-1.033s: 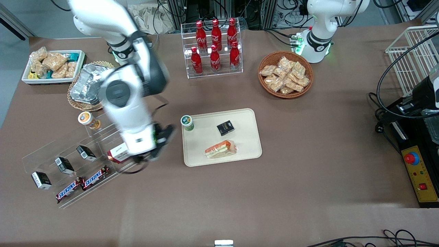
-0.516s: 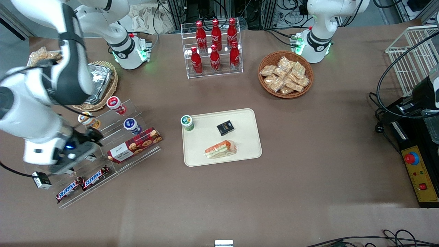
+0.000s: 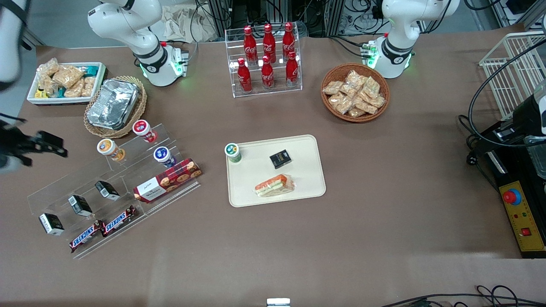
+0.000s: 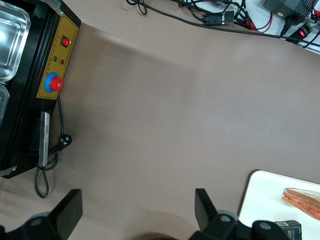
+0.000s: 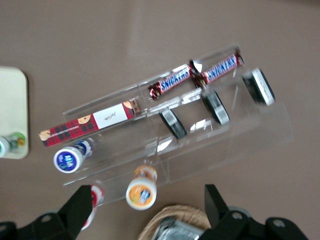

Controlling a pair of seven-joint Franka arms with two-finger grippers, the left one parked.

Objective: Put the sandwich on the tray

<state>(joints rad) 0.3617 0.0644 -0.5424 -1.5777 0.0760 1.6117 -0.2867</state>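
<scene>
On the tray [image 3: 305, 145], in the front view, the sandwich [image 3: 275, 185] lay flat in its clear wrap, on the part of the tray nearest the camera, nearer than a small black box [image 3: 280, 158] and a green-lidded cup [image 3: 233, 152] that shared the tray; it rested wholly inside the rim, so the placing looked done. The gripper [image 3: 45, 145] hung well apart from the tray, toward the working arm's end of the table, above the clear acrylic rack [image 3: 128, 183], holding nothing. In the left wrist view, the sandwich's orange-red edge [image 4: 302, 196] showed on the tray [image 4: 260, 200]. In the right wrist view, the fingers [image 5: 80, 205] stood spread wide and empty by the rack's round-lidded jars, with only a corner of the tray [image 5: 12, 110] showing.
</scene>
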